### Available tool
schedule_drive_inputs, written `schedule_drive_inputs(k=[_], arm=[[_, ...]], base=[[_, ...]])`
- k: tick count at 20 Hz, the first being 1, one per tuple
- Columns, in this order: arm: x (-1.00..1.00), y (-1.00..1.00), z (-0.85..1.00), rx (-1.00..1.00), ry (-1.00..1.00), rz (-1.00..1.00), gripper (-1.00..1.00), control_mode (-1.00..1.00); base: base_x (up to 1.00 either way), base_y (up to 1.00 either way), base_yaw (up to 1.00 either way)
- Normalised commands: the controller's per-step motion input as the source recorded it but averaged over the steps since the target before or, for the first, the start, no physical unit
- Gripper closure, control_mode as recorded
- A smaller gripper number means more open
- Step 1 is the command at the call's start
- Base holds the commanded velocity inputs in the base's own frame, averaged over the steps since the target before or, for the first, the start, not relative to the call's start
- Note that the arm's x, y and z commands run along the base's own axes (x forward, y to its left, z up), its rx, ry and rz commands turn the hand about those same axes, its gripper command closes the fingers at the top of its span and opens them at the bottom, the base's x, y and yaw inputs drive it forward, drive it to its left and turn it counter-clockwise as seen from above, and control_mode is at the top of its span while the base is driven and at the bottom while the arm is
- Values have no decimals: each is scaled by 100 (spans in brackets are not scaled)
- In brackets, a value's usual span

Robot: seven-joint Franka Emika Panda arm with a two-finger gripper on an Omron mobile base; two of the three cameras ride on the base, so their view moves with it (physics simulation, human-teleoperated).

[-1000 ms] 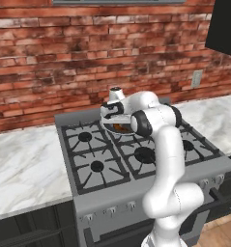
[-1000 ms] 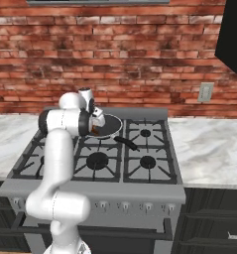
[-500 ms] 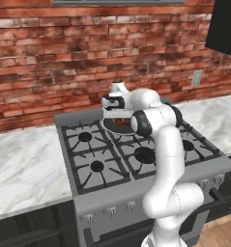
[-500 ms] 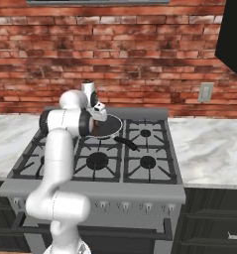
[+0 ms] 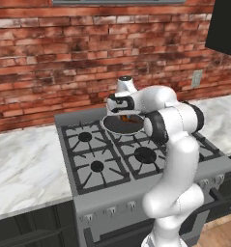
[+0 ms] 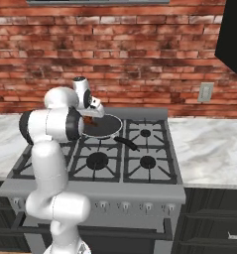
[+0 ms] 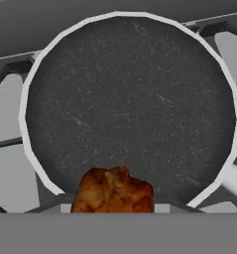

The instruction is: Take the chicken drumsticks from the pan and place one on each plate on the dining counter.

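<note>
In the left base view we see the pan on the stove, on the rear burner at 12 o'clock from the stove's centre. The gripper hangs just above the pan. In the right base view a chicken drumstick sits under the gripper. In the hand view the chicken drumstick lies at 6 o'clock over the pan's rim. We cannot tell how the jaws stand.
</note>
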Motion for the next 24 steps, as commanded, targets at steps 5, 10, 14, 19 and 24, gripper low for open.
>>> schedule_drive_inputs(k=[5, 10, 14, 19, 24], arm=[[-99, 0, 5, 0, -19, 1, 100, -100], [-68, -6, 40, 7, -2, 0, 100, -100], [-43, -11, 63, 10, 20, 0, 100, -100], [-41, -5, 38, 7, 4, 3, 100, -100], [-28, 4, 4, 0, 0, 2, 100, -100]], base=[[0, 0, 0], [0, 0, 0], [0, 0, 0], [0, 0, 0], [0, 0, 0]])
